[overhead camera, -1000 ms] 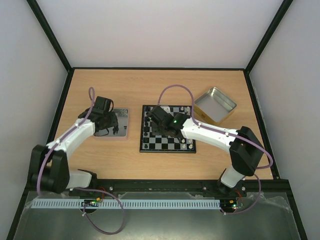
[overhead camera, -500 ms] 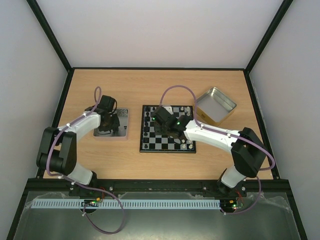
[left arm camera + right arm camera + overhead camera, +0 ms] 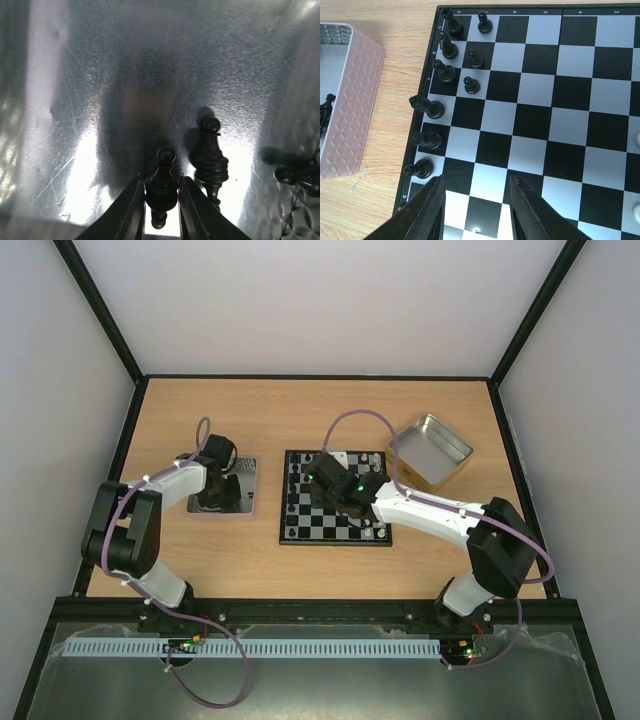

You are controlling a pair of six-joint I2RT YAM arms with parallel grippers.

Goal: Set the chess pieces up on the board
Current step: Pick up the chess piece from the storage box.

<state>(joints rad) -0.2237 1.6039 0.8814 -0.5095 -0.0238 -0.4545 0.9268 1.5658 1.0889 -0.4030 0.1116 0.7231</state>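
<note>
Pawn [image 3: 161, 184] clamped between left gripper [image 3: 160, 202] fingers inside tray [image 3: 75, 100], at 9 o'clock of board [image 3: 325, 530]. Neighbouring piece [image 3: 210, 155] crowds it at 2 o'clock. Right gripper [image 3: 475, 200] fingers apart, empty, over board beside black pieces [image 3: 442, 72].

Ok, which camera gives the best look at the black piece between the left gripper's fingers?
The left wrist view: the black piece fills the foreground, pinched by the left gripper over the shiny tray. In the top view the gripper itself hides it. The right wrist view catches only that tray's edge, not this piece.
</note>
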